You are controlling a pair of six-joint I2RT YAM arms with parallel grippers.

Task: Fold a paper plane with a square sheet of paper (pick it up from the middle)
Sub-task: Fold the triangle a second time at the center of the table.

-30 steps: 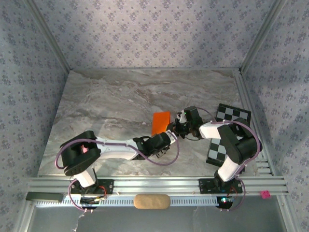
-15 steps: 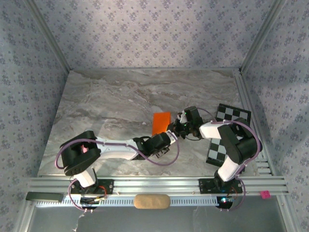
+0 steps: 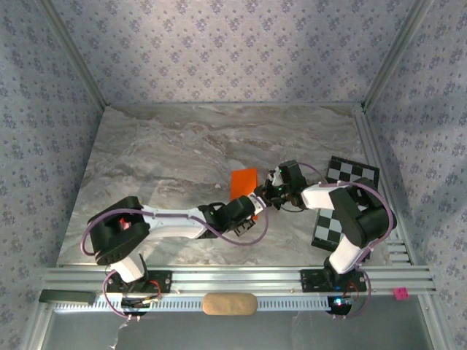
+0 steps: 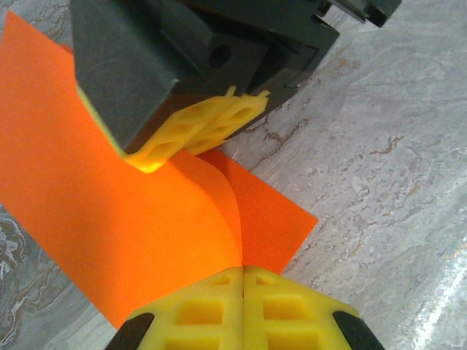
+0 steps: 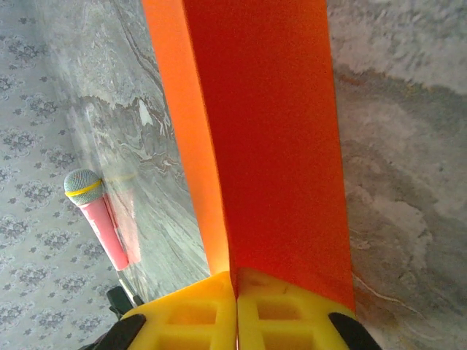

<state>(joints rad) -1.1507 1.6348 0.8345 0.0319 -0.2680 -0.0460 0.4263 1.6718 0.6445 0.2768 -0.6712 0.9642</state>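
Observation:
The square sheet of paper (image 3: 243, 184) is bright orange and lies on the marble table, showing an upright rectangular outline. My left gripper (image 3: 256, 204) reaches in from the lower left and is shut on the sheet's near right corner. In the left wrist view the sheet (image 4: 109, 211) curls upward where the left gripper (image 4: 243, 271) pinches it. My right gripper (image 3: 271, 192) comes from the right, and its yellow fingers (image 4: 204, 127) also press the sheet's edge. From the right wrist, the sheet (image 5: 270, 146) runs away in two layers out of the shut right gripper (image 5: 235, 277).
A black-and-white checkerboard card (image 3: 352, 172) lies at the right edge, partly under the right arm. A pink stick with a grey-green tip (image 5: 98, 219) stands near the wall. A tan pad (image 3: 229, 303) sits on the front rail. Patterned walls close in three sides.
My left gripper has closed on the sheet's corner, and its wrist has shifted slightly left. The right gripper and the sheet have stayed almost in place.

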